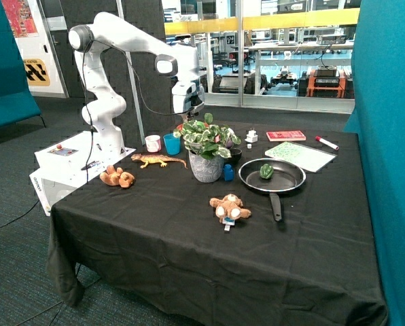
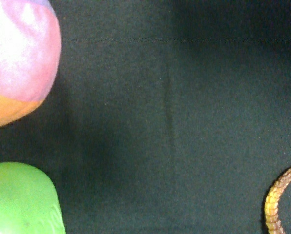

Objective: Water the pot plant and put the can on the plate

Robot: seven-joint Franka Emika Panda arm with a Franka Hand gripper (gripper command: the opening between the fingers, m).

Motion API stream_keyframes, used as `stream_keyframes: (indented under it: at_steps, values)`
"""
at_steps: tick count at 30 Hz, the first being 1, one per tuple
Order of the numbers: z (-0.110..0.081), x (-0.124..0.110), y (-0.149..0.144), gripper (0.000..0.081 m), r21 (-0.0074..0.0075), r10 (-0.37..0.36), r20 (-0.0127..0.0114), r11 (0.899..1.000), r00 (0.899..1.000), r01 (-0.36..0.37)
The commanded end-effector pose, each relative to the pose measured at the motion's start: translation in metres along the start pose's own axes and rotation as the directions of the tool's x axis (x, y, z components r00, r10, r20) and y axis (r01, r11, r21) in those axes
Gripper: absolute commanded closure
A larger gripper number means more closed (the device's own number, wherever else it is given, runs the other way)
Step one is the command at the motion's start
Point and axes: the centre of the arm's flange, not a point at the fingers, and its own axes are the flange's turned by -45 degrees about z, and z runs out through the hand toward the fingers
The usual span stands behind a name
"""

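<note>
The pot plant [image 1: 206, 146] is taken as the landmark; it stands near the middle of the black tablecloth [image 1: 189, 244]. The gripper [image 1: 188, 102] is held above and just behind the plant's leaves, and whether it is wide, narrow or holding anything cannot be told from either view. In the wrist view a rounded bright green shape [image 2: 23, 200] is seen on the cloth, probably the can, though only a part of it is shown. In the same view, a pink and orange rounded object [image 2: 18, 58] is seen near the green shape, and a scaly orange tail [image 2: 277, 200] well apart from both. In the outside view the can is not made out; it may be hidden behind the plant.

Beside the plant, toward the arm's base, a blue cup [image 1: 172, 144] and a white cup [image 1: 153, 143] are set, with a toy lizard [image 1: 158, 160] in front of them. On the plant's other side a frying pan [image 1: 274, 180] is placed, holding a green item [image 1: 266, 171]. A small blue object [image 1: 228, 172] is set between the pot and the pan. A plush toy [image 1: 230, 208] is laid in front of the plant.
</note>
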Motion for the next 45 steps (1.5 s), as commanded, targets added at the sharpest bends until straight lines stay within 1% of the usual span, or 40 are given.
stream_keyframes:
  at_steps: [1,4,5,6,7,9,13,17,20,21,25,28,30,34,38,42,45]
  values:
    - [-0.002,0.003,-0.001,0.0000,-0.0025,-0.184,0.0121,0.983,0.983,0.184]
    - [-0.004,0.008,-0.001,0.0000,-0.0026,-0.181,0.0121,0.984,0.984,0.181]
    - [-0.004,0.010,-0.001,0.0125,-0.0026,-0.181,0.0121,0.983,0.983,0.181]
    - [-0.005,0.011,-0.001,0.0228,-0.0025,-0.184,0.0121,0.983,0.983,0.184]
    - [-0.004,0.012,-0.001,0.0279,-0.0025,-0.187,0.0121,0.982,0.982,0.187]
    - [-0.003,0.014,-0.001,0.0319,-0.0023,-0.199,0.0122,0.980,0.980,0.199]
    - [-0.001,0.016,0.000,0.0330,-0.0022,-0.211,0.0122,0.978,0.978,0.211]
    - [0.003,0.016,0.001,0.0330,-0.0019,-0.231,0.0122,0.973,0.973,0.231]
    - [0.006,0.016,0.001,0.0331,-0.0019,-0.232,0.0122,0.973,0.973,0.232]
    - [0.007,0.015,0.002,0.0330,-0.0020,-0.224,0.0122,0.975,0.975,0.224]
    - [0.011,0.012,0.001,0.0323,-0.0022,-0.214,0.0122,0.977,0.977,0.214]
    - [0.011,0.008,-0.003,0.0322,-0.0025,-0.187,0.0121,0.982,0.982,0.187]
    - [0.010,0.005,-0.005,0.0323,-0.0028,-0.165,0.0121,0.986,0.986,0.165]
    - [0.008,-0.002,-0.013,0.0321,-0.0036,-0.098,0.0119,0.995,0.995,0.098]
    - [0.005,-0.013,-0.026,0.0321,-0.0041,-0.058,0.0117,0.998,0.998,0.058]
    - [0.004,-0.025,-0.049,0.0325,-0.0042,-0.041,0.0116,0.999,0.999,0.041]
    - [0.003,-0.031,-0.061,0.0327,-0.0042,-0.042,0.0116,0.999,0.999,0.042]
